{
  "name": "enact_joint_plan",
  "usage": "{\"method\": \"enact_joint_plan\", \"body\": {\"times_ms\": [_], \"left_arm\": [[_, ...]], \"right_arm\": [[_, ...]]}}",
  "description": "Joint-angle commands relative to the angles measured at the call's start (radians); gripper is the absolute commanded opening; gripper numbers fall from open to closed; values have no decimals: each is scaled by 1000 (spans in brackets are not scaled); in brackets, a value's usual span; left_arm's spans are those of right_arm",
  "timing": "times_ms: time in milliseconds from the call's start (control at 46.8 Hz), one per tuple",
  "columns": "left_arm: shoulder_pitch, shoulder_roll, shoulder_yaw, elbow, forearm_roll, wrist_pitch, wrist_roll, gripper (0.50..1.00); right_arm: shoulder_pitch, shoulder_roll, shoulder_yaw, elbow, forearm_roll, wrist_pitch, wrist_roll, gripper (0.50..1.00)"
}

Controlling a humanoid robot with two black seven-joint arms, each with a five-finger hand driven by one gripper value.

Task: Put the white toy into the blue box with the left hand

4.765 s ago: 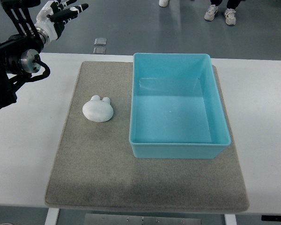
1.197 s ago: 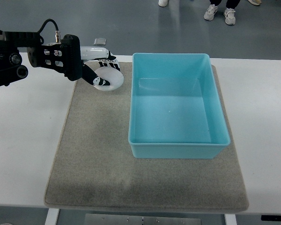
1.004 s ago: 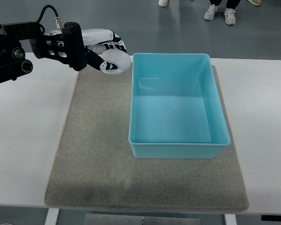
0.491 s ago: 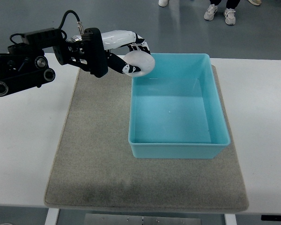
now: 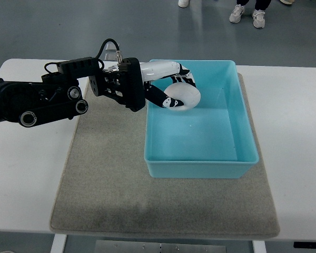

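Top view shows my left arm coming in from the left edge and reaching across the white bench [image 5: 26,174] toward the blue box [image 5: 200,163]. My left robot hand [image 5: 174,87] is over the far left part of the box, past its left wall. The fingers [image 5: 185,78] are curled around the white toy [image 5: 183,98], and they hold it from above and from the side. The toy looks round and smooth, and it hangs inside the outline of the box, near the far left corner. I cannot tell if it touches the floor of the box or is above it. The black forearm with its cable lies over the left far part of the grey mat [image 5: 105,179]. The box stands on this mat, on the right half of it, and the mat lies flat on the bench. Apart from the toy, the inside of the box shows only its light blue floor. At the top edge, on the grey floor behind the bench, some shoes [image 5: 247,15] of people are seen. My right arm does not appear in this view.
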Motion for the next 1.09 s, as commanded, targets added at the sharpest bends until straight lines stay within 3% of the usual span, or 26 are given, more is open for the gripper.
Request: {"method": "enact_joint_plan", "body": {"times_ms": [0,64,192,342,641,1068], "left_arm": [[11,-2,0,0,-2,5,1,679],[18,-7,0,0,-3,10,-1,713],[27,-24,-1,2,-11,13,-12,883],[29,-24,-6,3,-12,13,-22,953],[27,-21,-8,20,-17,13,-22,958],[41,-18,-55,207,-23,31,-21,958]], "right_arm": [[0,0,0,0,0,0,0,936],[0,0,0,0,0,0,0,936],[0,0,0,0,0,0,0,936],[0,0,0,0,0,0,0,936],[0,0,0,0,0,0,0,936],[0,0,0,0,0,0,0,936]]}}
